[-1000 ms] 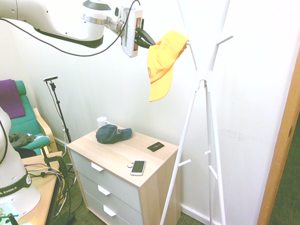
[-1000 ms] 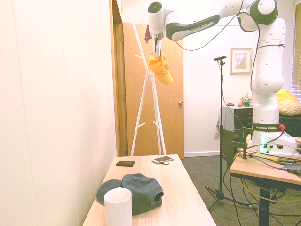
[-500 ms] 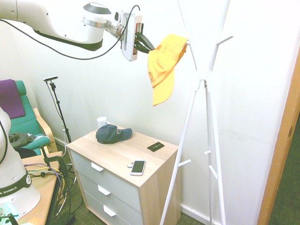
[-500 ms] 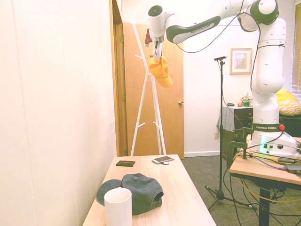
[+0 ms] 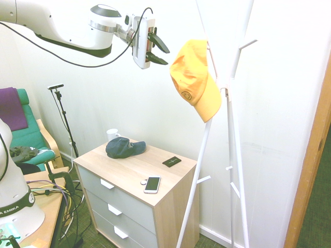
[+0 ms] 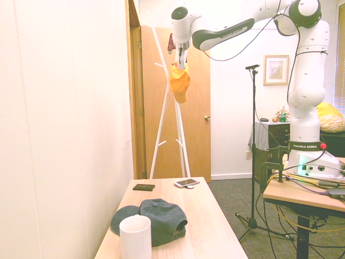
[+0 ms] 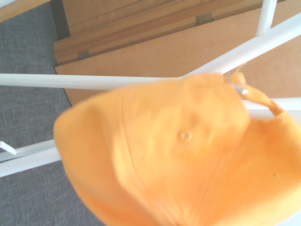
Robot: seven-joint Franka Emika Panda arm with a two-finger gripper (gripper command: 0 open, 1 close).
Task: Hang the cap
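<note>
Cap (image 5: 194, 77) on rack (image 5: 227, 88), emblem only in first exterior view; fingers (image 5: 155, 50) spread, empty.

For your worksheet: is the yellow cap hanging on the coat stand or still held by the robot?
Hanging. The cap dangles from the coat stand, and the open end effector is clear of it.

The cap (image 7: 188, 155) is blurred in the wrist view and cut off at that picture's bottom and right edges. Where it catches on the rack (image 5: 230, 77) is hidden behind its crown in the first exterior view; it seems to hang from a peg. The rack's top runs out of frame. On the surface (image 6: 215, 221), the mug (image 6: 135, 236) hides part of the dark cap (image 6: 159, 218).
</note>
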